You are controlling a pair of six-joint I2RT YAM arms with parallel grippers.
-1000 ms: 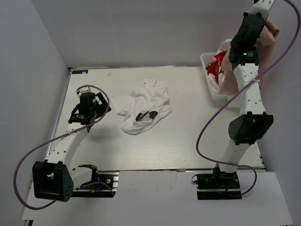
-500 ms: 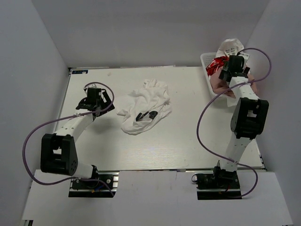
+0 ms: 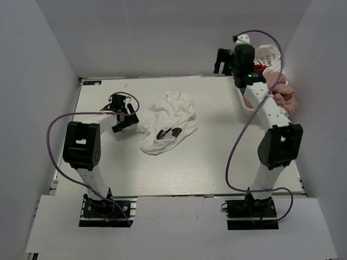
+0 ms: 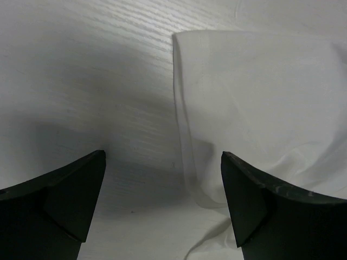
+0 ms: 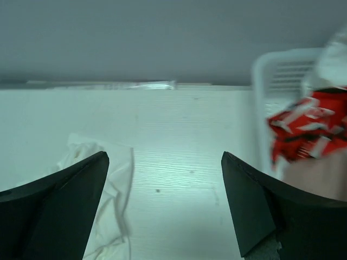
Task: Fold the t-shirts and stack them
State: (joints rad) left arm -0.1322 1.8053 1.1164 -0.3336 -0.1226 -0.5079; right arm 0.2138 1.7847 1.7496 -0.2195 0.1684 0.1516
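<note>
The table [image 3: 206,162] carries a crumpled white t-shirt with black marks [image 3: 168,122] near its middle. The right arm [image 3: 265,108] stretches out long from its base, well right of that t-shirt, with its wrist turned back toward it at the far edge. The left arm [image 3: 81,146] is folded sharply, elbow raised, with its forearm reaching in from the shirt's left.

Far right of the white t-shirt, a basket [image 5: 276,70] holds a red-printed t-shirt [image 5: 303,127], a dusty pink t-shirt [image 3: 284,97] and a white lettered t-shirt [image 3: 269,57].

The right gripper [image 3: 223,62] is spread wide and grasps nothing. The left gripper [image 3: 123,116] sits low just beside the white t-shirt's left edge, jaws parted and empty, with the cloth's hem lying just ahead of them.
</note>
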